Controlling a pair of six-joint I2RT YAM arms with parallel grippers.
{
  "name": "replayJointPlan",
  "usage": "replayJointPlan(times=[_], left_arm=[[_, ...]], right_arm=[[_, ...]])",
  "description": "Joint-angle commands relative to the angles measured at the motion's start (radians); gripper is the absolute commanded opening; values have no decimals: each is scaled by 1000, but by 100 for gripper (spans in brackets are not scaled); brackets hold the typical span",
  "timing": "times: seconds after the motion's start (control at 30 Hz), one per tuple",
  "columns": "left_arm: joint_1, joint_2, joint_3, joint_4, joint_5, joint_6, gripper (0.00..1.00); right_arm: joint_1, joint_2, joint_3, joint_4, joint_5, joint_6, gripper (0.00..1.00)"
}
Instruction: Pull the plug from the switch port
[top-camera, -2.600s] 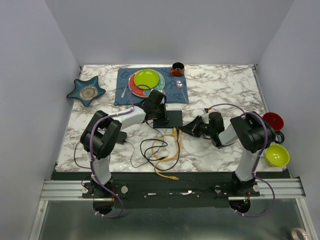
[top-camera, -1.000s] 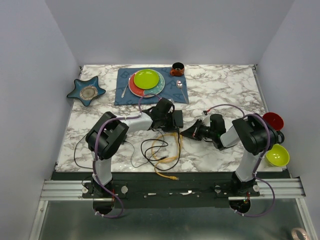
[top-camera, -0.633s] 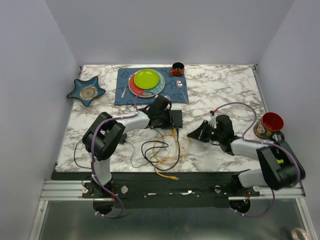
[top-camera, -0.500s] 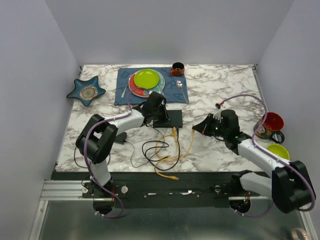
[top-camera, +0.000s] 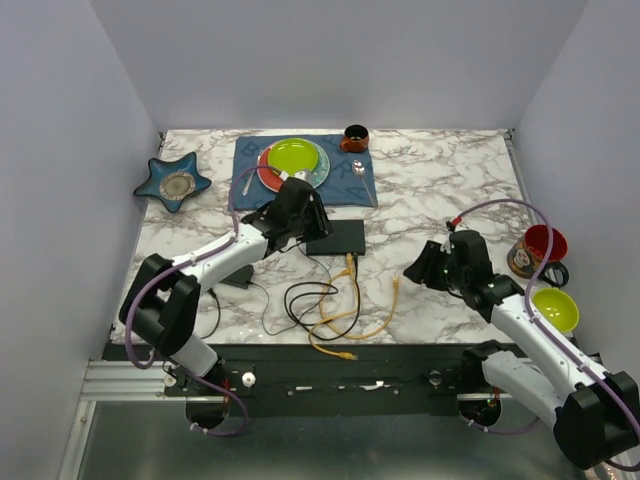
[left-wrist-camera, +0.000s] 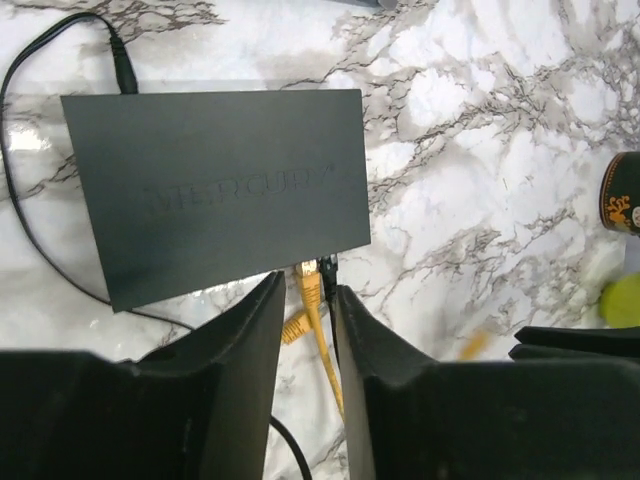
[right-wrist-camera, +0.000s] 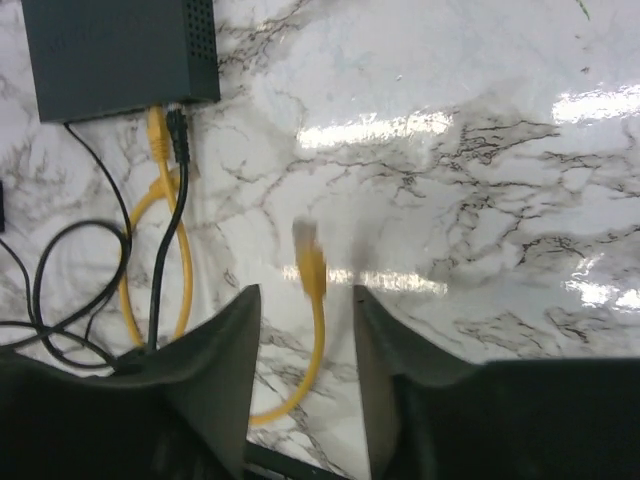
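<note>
- Over the marble table (right-wrist-camera: 450, 200) on the right, the right gripper (right-wrist-camera: 305, 300) hangs with jaws parted and nothing pinched!
- Just beyond its fingertips sits the loose yellow plug (right-wrist-camera: 303, 240), blurred, touching neither finger and well apart from the switch (right-wrist-camera: 115, 50).
- The left gripper (left-wrist-camera: 308, 285) is partly spread and empty, hovering at the switch's socket edge.
- A yellow cable (right-wrist-camera: 155, 125) and a black cable (right-wrist-camera: 178, 130) sit in its ports.

2 white, black-jointed arms (top-camera: 225, 252) with purple cables (top-camera: 497, 205) and black tools (right-wrist-camera: 305, 300).
</note>
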Motion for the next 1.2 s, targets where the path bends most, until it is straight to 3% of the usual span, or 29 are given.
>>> replayJointPlan(times=[0.0, 0.07, 0.27, 0.37, 0.67, 1.17], left_arm=[[-3, -104, -55, -45, -56, 14, 50], [-3, -145, -88, -43, -82, 9, 55], [-6, -228, -172, -33, -84, -14, 56], [-29, -257, -220, -13, -90, -34, 56], [-125, -342, -327, -3, -144, -89, 56], [-147, -495, -431, -39, -177, -114, 56]], right_arm=[[3, -64, 9, -48, -24, 6, 60], [5, -78, 21, -66, -72, -7, 63], [91, -123, 32, -100, -120, -91, 63], [178, -103, 36, -132, -8, -70, 63], [191, 86, 32, -56, 104, 6, 63], [269, 466, 213, -43, 296, -22, 63]])
